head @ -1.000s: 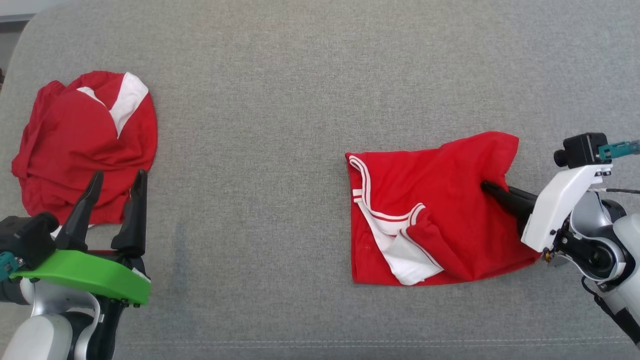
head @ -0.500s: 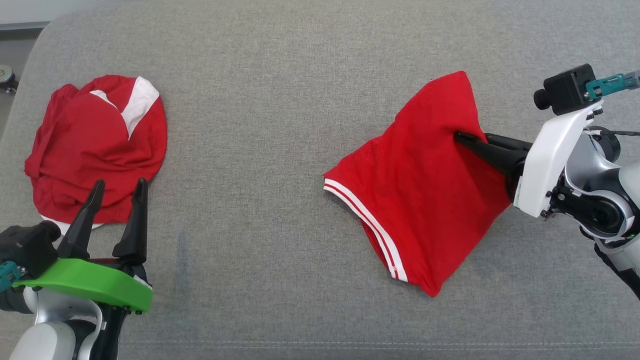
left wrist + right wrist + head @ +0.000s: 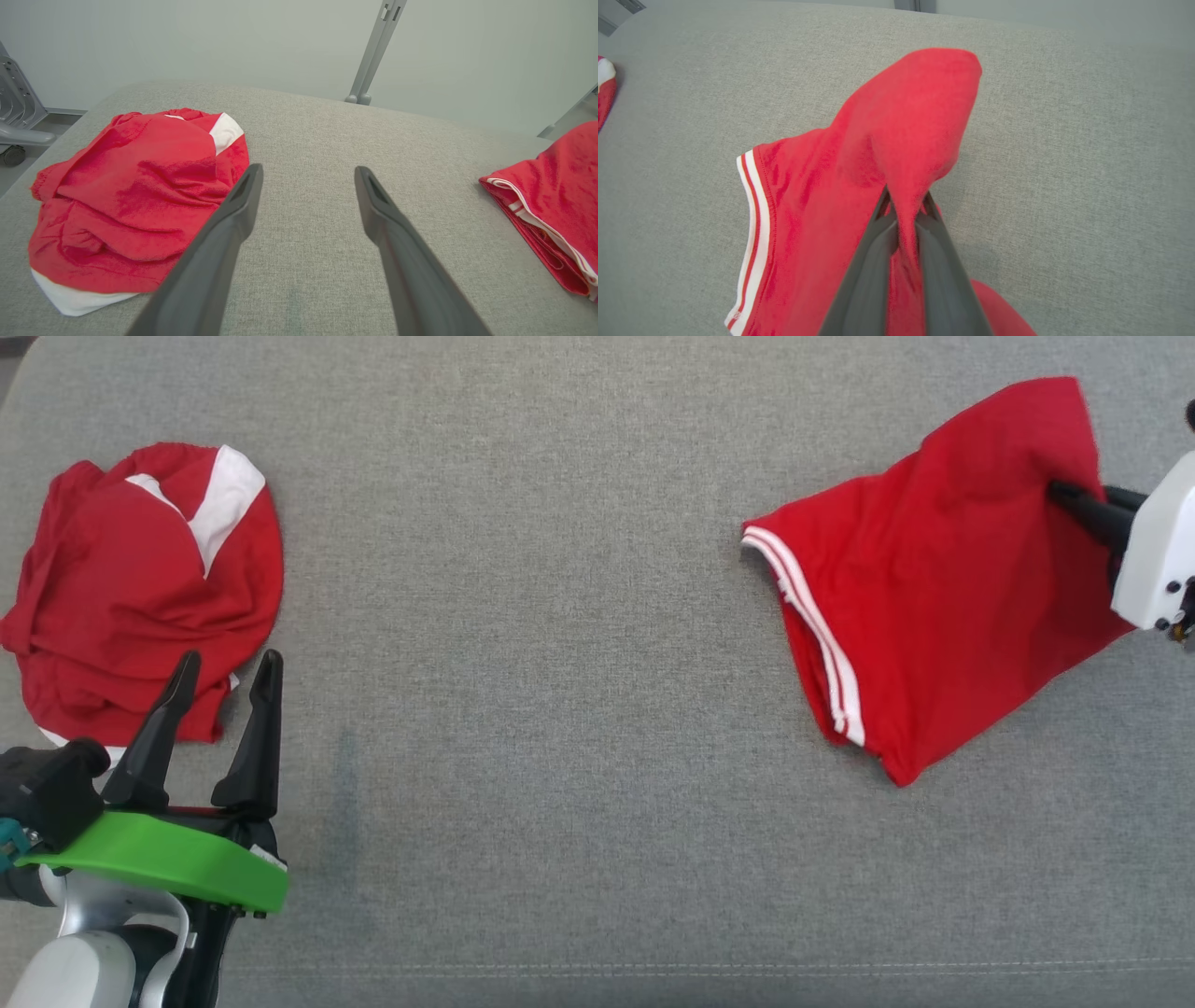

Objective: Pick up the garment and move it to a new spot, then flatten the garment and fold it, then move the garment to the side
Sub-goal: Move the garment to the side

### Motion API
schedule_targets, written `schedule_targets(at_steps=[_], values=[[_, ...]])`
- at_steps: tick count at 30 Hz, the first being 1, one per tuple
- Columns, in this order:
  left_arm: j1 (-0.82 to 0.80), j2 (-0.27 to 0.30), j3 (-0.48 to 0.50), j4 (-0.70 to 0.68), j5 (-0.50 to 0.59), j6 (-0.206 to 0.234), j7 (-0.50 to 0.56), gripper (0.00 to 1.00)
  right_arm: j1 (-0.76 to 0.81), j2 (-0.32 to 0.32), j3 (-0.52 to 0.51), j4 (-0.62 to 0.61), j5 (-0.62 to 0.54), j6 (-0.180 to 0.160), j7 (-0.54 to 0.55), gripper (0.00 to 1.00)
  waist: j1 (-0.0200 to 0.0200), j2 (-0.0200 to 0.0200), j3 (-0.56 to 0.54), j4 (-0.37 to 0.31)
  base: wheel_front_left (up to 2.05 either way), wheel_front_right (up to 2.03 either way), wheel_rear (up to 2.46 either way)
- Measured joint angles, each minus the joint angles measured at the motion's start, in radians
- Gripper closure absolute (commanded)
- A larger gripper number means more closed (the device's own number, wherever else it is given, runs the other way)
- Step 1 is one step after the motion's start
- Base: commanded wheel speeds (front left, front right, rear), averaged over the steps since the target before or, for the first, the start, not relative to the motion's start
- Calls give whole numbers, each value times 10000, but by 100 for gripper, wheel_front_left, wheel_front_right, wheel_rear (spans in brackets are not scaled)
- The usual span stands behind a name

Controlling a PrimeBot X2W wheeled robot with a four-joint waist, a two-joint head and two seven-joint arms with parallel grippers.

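One striped-hem red garment (image 3: 934, 579) sits upper right of frame on the grey cushion (image 3: 560, 756) | right gripper (image 3: 1060, 490) clamped tight on its fabric | left gripper (image 3: 229, 663) fingers wide apart, lower left, right by the crumpled red pile (image 3: 140, 588)

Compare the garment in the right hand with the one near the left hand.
The held garment is pinched in the shut right hand; the crumpled garment lies free by the open left hand. The held garment is drawn fairly smooth; the crumpled garment is bunched. The held garment shows thin white stripes; the crumpled garment, broad white patches. Both are red.
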Motion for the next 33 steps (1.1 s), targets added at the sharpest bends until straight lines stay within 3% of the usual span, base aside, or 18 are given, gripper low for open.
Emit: schedule_targets(at_steps=[6,33], values=[[-72,77,38,-217,15,0,31,0,-517,-305,-226,537,-451,-418,81,100,0,0,483,-119,0,0,0],[-1288,878,347,-1714,387,17,940,0,-1845,-222,-1043,1498,-1066,-798,-1049,100,0,0,2387,-2216,0,0,0]])
